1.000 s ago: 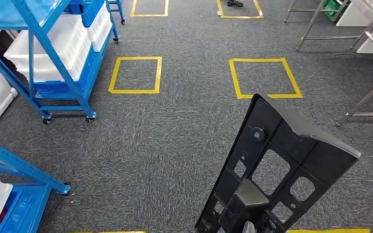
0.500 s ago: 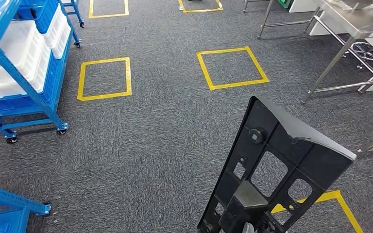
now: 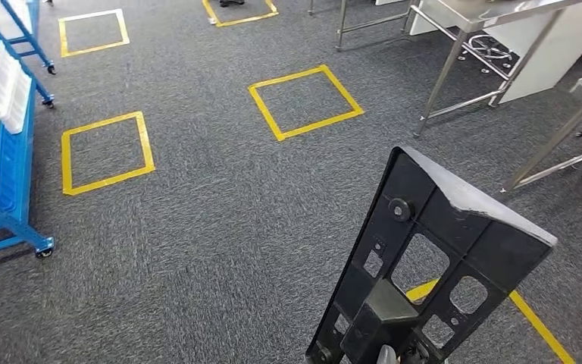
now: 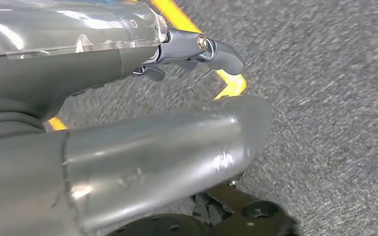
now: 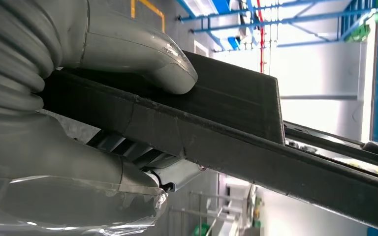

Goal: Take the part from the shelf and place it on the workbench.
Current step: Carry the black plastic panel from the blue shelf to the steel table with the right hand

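Right hand (image 5: 78, 98) fingers (image 5: 142, 54) gripping part (image 3: 432, 258)

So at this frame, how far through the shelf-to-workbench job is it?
Pickup looks done: the black part is off the blue shelf and gripped by the right hand, thumb pressed on its edge. The left hand carries nothing. In hand: carrying it over grey carpet, with the steel workbench ahead to the right. Left: reaching the bench and setting the part down.

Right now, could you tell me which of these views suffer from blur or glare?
Head view: sharp, evenly lit, the black part crisp. Left wrist view: carpet smeared by motion blur, highlights on the left hand. Right wrist view: bright background washed out behind the part; the right hand reads clearly.
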### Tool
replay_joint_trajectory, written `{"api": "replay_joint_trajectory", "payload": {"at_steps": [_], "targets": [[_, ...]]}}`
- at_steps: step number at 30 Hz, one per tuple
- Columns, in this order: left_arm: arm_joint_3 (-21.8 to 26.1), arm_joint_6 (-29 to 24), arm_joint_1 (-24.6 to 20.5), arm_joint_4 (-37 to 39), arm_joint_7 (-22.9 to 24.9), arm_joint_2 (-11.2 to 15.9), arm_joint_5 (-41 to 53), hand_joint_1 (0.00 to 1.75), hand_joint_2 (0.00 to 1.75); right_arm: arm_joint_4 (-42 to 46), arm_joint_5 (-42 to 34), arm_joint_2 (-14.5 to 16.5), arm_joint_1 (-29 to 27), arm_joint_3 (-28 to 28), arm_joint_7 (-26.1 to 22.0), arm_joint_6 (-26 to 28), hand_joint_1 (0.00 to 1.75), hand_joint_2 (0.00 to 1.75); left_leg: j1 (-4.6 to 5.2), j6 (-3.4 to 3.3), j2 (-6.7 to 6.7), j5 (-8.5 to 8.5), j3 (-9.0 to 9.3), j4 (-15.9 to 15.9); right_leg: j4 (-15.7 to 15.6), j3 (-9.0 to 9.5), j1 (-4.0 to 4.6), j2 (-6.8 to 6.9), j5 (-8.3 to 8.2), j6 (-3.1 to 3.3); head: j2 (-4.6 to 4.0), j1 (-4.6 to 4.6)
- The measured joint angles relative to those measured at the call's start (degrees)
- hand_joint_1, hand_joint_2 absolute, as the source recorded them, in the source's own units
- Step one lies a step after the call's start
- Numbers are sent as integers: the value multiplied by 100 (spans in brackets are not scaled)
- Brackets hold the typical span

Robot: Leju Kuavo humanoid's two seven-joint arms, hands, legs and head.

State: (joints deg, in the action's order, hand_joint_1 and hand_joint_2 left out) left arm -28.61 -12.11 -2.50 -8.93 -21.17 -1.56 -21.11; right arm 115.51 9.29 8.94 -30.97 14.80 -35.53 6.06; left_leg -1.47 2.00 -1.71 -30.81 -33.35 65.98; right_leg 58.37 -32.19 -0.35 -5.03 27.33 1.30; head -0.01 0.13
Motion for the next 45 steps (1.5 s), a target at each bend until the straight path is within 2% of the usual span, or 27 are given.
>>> {"api": "replay_joint_trajectory", "payload": {"at_steps": [1,3,5,7,9,11,12,14,16,18,20,21,23,25,27,28,29,30,32,34,35,36,38,40,42,43,45], "targets": [[1,-2,2,1,-6,2,-2,0,0,0,7,14,2,-9,1,-22,175,175,-25,4,-162,118,118,-318,69,-33,-8,-81,30,-42,0,-7],[1,-2,-3,4,-13,1,-3,0,0,0,14,37,-2,-36,3,-48,175,175,-37,-44,-375,129,203,-569,146,-118,-17,-215,54,-119,-1,-13],[0,-2,-18,5,-19,-6,-4,0,0,0,18,50,-19,-61,3,-66,175,175,-21,-143,-255,141,206,-591,145,-172,-35,-337,27,-187,0,-11],[0,-7,-18,5,-27,-11,-8,0,0,2,20,60,-34,-81,3,-80,175,175,-26,-226,-90,174,221,-631,292,-261,-24,-128,110,-240,0,26],[0,-15,-2,5,-33,-9,-19,0,0,3,20,66,-33,-99,4,-91,175,175,-10,-278,77,188,223,-663,833,-530,-9,282,412,-274,0,78],[0,-32,18,7,-11,-7,-26,0,0,2,10,72,-31,-117,28,-117,175,175,22,-303,257,176,223,-668,1499,-867,-23,444,690,-293,0,94],[0,-40,23,8,12,-4,-26,0,0,-1,0,81,-34,-131,55,-140,175,175,32,-309,346,164,228,-668,1648,-944,-28,465,702,-291,0,96],[-1,-53,23,10,51,-1,-31,0,0,-10,-19,111,-40,-165,104,-195,175,175,47,-305,509,134,264,-668,1305,-758,-18,526,422,-251,1,97],[-3,-51,22,9,56,-5,-42,0,0,-17,-22,134,-37,-195,111,-238,175,175,63,-280,642,94,321,-674,522,-335,52,786,106,-151,1,95],[-4,-50,18,9,55,-13,-52,0,0,-16,-23,145,-34,-218,104,-255,175,175,72,-233,754,63,369,-694,120,-134,133,980,41,-59,1,99],[-5,-46,7,8,52,-18,-61,0,0,-14,-25,157,-40,-238,97,-258,175,175,79,-175,878,47,432,-743,62,-126,155,886,45,-13,1,105],[-5,-44,0,7,49,-17,-64,0,0,-13,-25,167,-49,-248,96,-260,175,175,79,-147,861,24,465,-742,13,-97,134,814,20,2,1,102],[-7,-38,-6,5,41,-15,-71,0,0,-11,-22,204,-47,-263,98,-264,175,175,79,-108,595,-161,399,-487,-99,-19,72,676,-35,45,1,81],[-7,-31,9,5,36,-12,-80,0,0,-11,-22,248,-29,-273,105,-264,175,175,66,-87,283,-521,60,222,-131,16,36,534,-47,81,0,49],[-7,-26,23,6,25,-11,-83,0,0,-11,-19,267,-23,-284,111,-263,175,175,60,-57,211,-688,-278,817,-120,24,30,353,-35,87,0,32],[-7,-26,27,6,16,-9,-81,0,0,-11,-15,270,-26,-291,112,-263,175,175,53,-45,205,-592,-325,828,-108,32,24,253,-26,77,0,32],[-7,-26,29,6,9,-7,-79,0,0,-11,-10,273,-28,-299,113,-263,175,175,41,-33,185,-389,-273,625,-88,43,15,155,-10,59,1,30],[-7,-26,29,7,3,-4,-76,0,0,-11,-5,278,-29,-308,113,-263,175,175,21,-21,128,-128,-141,253,-54,53,2,63,17,31,1,28],[-7,-25,33,8,-6,0,-74,0,0,-9,0,292,-26,-324,112,-263,175,175,-13,-21,-110,159,109,-398,49,28,-3,-91,83,-42,0,19],[-7,-21,22,10,-11,-1,-72,0,0,-3,3,301,-29,-337,112,-263,175,175,-7,-78,-227,155,189,-604,109,-28,-11,-213,107,-117,0,6],[-8,-19,6,9,-16,-4,-70,0,0,-1,5,303,-35,-343,112,-263,175,175,-1,-124,-177,162,198,-624,106,-49,-21,-275,98,-150,1,3],[-8,-15,-7,9,-20,-12,-68,0,0,1,8,306,-44,-348,113,-262,175,175,-1,-163,-108,175,210,-643,107,-62,-31,-277,95,-179,1,3],[-9,-9,-15,9,-37,-25,-69,0,0,8,13,312,-50,-357,112,-261,175,175,-16,-237,31,197,232,-684,307,-168,-13,-14,216,-231,1,39],[-9,-7,7,9,-53,-26,-70,0,0,16,16,314,-43,-362,112,-260,175,175,-5,-287,183,191,240,-703,951,-498,-4,353,539,-271,1,81],[-9,-7,22,10,-60,-25,-71,0,0,18,17,314,-40,-368,113,-258,175,175,13,-305,346,167,249,-703,1595,-859,-25,461,753,-293,1,88],[-9,-6,22,10,-61,-25,-72,0,0,18,17,314,-44,-372,113,-258,175,175,17,-304,424,152,263,-702,1661,-914,-31,475,704,-292,1,90],[-9,-5,15,10,-63,-28,-71,0,0,18,17,314,-47,-381,113,-257,175,175,22,-292,568,110,321,-704,1158,-682,-24,558,336,-251,1,91]]}}
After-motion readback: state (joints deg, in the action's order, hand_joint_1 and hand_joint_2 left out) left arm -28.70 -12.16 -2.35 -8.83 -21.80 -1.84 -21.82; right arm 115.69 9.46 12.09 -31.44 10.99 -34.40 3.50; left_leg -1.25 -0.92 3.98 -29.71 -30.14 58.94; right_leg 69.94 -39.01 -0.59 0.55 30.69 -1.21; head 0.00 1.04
